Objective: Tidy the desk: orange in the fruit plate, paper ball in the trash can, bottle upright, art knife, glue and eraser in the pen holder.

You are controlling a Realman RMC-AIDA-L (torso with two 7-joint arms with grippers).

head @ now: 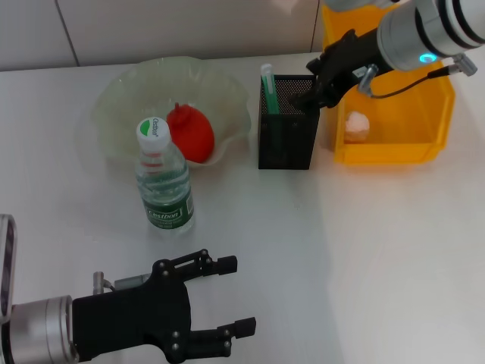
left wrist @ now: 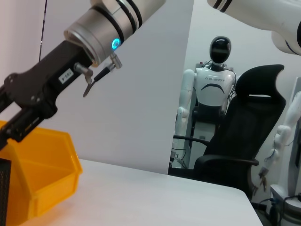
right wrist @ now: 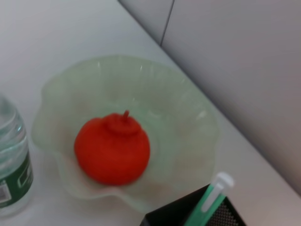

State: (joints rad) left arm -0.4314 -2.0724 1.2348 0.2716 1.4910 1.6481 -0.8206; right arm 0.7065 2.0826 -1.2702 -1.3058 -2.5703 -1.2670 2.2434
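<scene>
The orange (head: pixel 191 133) lies in the pale green fruit plate (head: pixel 121 91), also seen from the right wrist as orange (right wrist: pixel 112 148) and plate (right wrist: pixel 188 117). The bottle (head: pixel 163 178) stands upright in front of the plate. A green and white stick (head: pixel 269 87) stands in the black mesh pen holder (head: pixel 288 136); whether it is the art knife or the glue I cannot tell. The eraser is out of view. The paper ball (head: pixel 356 127) sits in the yellow trash can (head: pixel 394 148). My right gripper (head: pixel 314 95) hovers at the holder's far right rim. My left gripper (head: pixel 239 296) rests open near the front edge.
The left wrist view shows the right arm (left wrist: pixel 70 70) above the yellow bin (left wrist: pixel 37 174), with a white humanoid robot (left wrist: pixel 214 80) and a black chair (left wrist: pixel 244 136) beyond the table's edge. The bottle (right wrist: pixel 11 160) stands close to the plate's rim.
</scene>
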